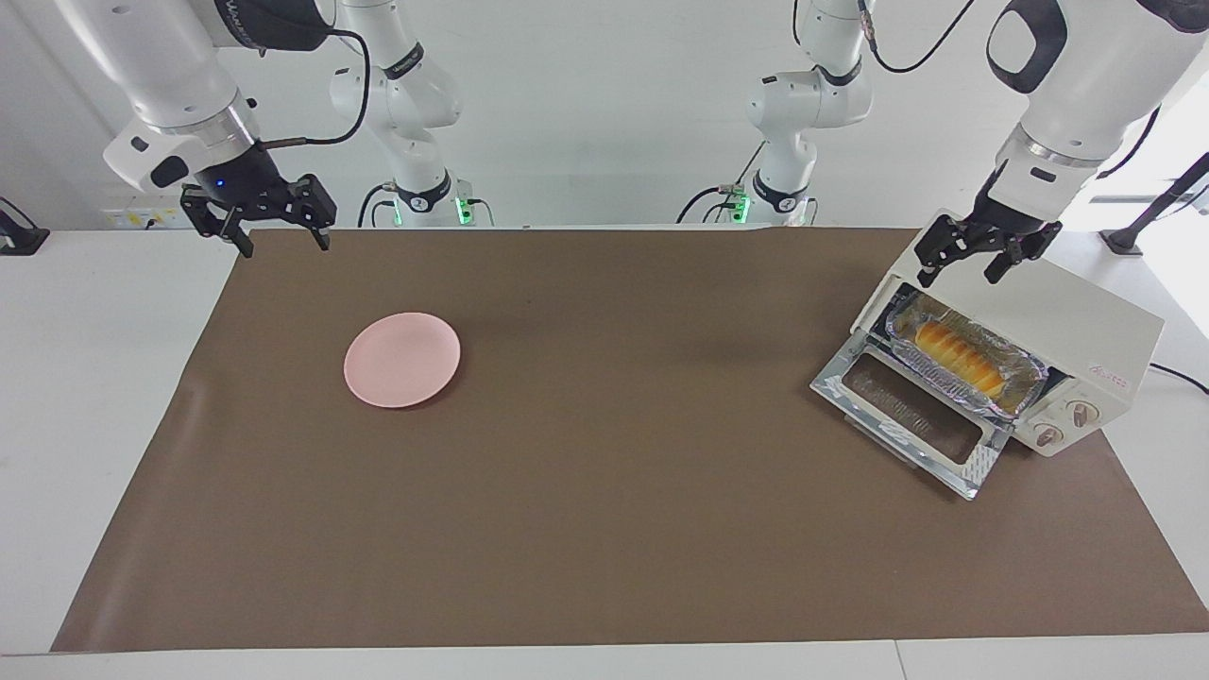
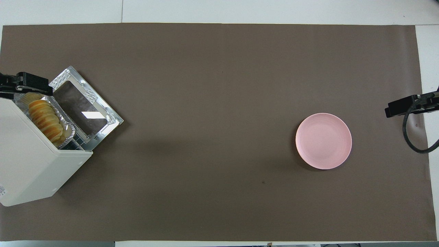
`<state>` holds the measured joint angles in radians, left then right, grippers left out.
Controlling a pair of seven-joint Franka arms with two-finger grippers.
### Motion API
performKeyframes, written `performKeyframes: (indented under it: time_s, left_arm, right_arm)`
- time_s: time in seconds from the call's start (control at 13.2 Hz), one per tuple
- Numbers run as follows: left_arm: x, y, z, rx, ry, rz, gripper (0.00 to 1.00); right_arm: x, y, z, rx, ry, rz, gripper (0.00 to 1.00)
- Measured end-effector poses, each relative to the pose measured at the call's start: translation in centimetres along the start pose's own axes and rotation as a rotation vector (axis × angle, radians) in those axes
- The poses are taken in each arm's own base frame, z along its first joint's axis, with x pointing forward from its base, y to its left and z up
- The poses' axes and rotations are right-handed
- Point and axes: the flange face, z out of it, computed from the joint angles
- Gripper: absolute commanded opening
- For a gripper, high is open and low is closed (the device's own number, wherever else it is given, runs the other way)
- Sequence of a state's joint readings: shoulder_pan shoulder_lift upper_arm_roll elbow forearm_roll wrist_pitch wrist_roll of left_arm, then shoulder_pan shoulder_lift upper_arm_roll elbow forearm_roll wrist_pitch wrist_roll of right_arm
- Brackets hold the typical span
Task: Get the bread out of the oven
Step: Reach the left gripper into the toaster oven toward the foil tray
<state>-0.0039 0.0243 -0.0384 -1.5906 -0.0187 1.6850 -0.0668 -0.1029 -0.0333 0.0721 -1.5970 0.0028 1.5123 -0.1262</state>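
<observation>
The cream-white oven [image 1: 1058,326] [image 2: 31,164] stands at the left arm's end of the table with its glass door [image 1: 911,416] [image 2: 84,106] dropped open. Inside, the golden ridged bread [image 1: 956,349] [image 2: 44,118] lies in a crinkled foil tray [image 1: 1025,382] [image 2: 68,132] that sticks out of the oven mouth. My left gripper [image 1: 978,260] [image 2: 20,87] hangs open just above the oven's top corner, by the end of the bread farther from the robots, touching nothing. My right gripper [image 1: 269,231] [image 2: 403,106] waits open in the air over the mat at the right arm's end.
A pink round plate [image 1: 401,359] [image 2: 323,140] lies on the brown mat [image 1: 604,529] toward the right arm's end. White table [image 1: 94,378] surrounds the mat. A black cable [image 2: 413,137] loops below the right gripper.
</observation>
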Motion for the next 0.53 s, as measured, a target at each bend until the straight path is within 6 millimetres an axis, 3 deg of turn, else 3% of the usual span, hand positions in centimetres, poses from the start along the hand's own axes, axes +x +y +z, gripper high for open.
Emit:
performKeyframes:
  time_s: [0.38, 0.53]
  left_arm:
    - [0.1, 0.8, 1.1, -0.001, 0.001, -0.054, 1.00]
    - [1.1, 1.3, 2.6, 0.008, -0.018, -0.113, 1.00]
  right_arm:
    - [0.0, 0.0, 0.0, 0.000, 0.000, 0.000, 1.00]
    - [0.0, 0.0, 0.0, 0.000, 0.000, 0.000, 1.00]
